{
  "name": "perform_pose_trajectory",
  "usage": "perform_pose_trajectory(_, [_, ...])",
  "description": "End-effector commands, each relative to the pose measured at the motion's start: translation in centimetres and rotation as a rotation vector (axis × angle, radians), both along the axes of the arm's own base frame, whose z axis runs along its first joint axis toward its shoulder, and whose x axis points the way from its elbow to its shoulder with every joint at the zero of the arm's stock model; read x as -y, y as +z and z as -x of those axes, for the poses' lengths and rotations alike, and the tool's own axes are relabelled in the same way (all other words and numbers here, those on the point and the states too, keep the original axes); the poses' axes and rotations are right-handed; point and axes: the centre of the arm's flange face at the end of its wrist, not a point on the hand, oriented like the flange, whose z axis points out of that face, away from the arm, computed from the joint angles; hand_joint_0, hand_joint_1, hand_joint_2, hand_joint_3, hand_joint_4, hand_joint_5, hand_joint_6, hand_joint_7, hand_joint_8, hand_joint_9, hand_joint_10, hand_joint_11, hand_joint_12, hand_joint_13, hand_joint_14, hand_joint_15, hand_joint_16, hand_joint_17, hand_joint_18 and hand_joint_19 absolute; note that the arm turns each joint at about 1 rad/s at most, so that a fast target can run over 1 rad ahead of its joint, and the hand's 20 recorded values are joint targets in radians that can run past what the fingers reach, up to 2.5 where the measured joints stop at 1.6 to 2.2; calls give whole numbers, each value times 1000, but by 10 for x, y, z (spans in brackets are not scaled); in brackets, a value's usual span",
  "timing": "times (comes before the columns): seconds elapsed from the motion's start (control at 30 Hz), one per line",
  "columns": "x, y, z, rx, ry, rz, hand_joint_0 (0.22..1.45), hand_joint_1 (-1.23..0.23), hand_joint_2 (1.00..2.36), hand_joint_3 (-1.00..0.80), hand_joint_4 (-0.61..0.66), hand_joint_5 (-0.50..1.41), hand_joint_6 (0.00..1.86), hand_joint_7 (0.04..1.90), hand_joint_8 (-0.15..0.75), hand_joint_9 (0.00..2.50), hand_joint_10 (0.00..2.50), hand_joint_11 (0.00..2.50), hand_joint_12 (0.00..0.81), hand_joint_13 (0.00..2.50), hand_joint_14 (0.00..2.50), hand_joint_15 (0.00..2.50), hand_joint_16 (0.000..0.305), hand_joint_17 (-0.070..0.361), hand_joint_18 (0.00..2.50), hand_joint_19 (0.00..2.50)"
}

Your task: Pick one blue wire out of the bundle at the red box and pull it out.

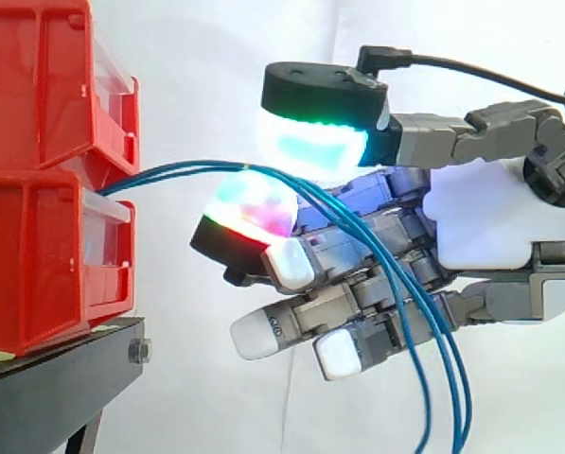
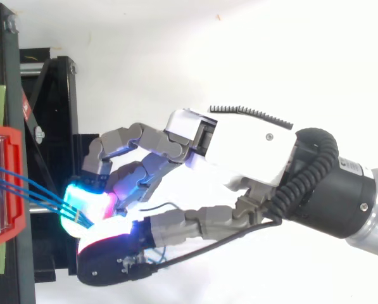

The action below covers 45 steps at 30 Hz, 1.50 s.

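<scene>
Three thin blue wires (image 1: 168, 173) come out of the gap between two stacked red bins (image 1: 36, 255) at the left and run right, almost level. My hand (image 1: 481, 218) reaches in from the right. Its green-glowing thumb pad (image 1: 315, 142) sits above the wires, and a red-and-cyan glowing finger pad (image 1: 249, 213) sits just below them, closed on the bundle. I cannot tell how many wires lie between the pads. Past the pinch the wires droop across the other fingers and hang down (image 1: 443, 378). From above, the wires (image 2: 30, 187) pass out of sight at the joined pads (image 2: 81, 206).
The bins rest on a black stand (image 1: 55, 378) whose frame also shows from above (image 2: 56, 126). The red bin's front lip (image 2: 2, 183) is at the left edge of the top view. A white curtain hangs behind everything.
</scene>
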Motion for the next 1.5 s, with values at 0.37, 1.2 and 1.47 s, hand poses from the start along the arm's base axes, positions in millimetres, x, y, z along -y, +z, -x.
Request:
perform_pose_trajectory(0.37, [0,2,4,-31,13,4,556,-665,1005,-446,278,-167,873,1082,426,921,17,626,501,843,13,388,62,141,872,526])
perform_pose_trajectory(1.2, [1,10,6,-24,12,2,806,-876,1010,-368,279,-239,912,1007,366,729,15,670,466,770,14,372,59,133,830,472])
perform_pose_trajectory(1.47, [2,11,8,-41,12,4,492,-713,1000,-500,277,-204,876,1023,423,810,17,664,520,782,14,384,68,152,871,500])
